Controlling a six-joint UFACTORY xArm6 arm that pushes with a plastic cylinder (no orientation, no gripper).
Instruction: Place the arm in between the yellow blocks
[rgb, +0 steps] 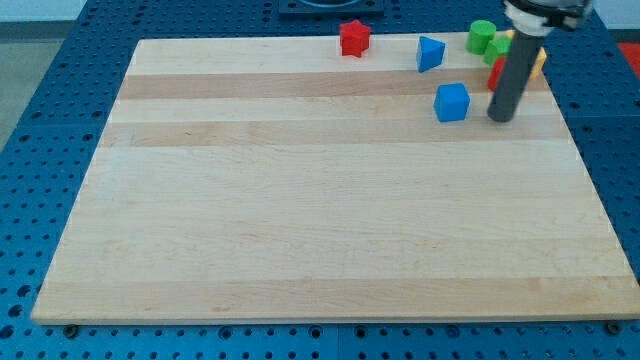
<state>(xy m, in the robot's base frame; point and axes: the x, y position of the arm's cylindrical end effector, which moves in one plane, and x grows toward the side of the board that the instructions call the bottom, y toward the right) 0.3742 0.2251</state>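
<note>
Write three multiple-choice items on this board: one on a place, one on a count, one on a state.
1. Where is my tip?
A. just right of the blue cube
B. beside the red star
C. at the view's bottom

2. How many blue blocks show?
A. one
B. two
C. three

3. Is my tip touching the blue cube?
A. pressed on it
B. on top of it
C. apart from it

A: the rod ends right of the cube. B: cube plus blue wedge-like block. C: bare wood shows between them.

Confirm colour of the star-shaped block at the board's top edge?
Red. The star-shaped block shows clearly in the camera view, the only view given.
</note>
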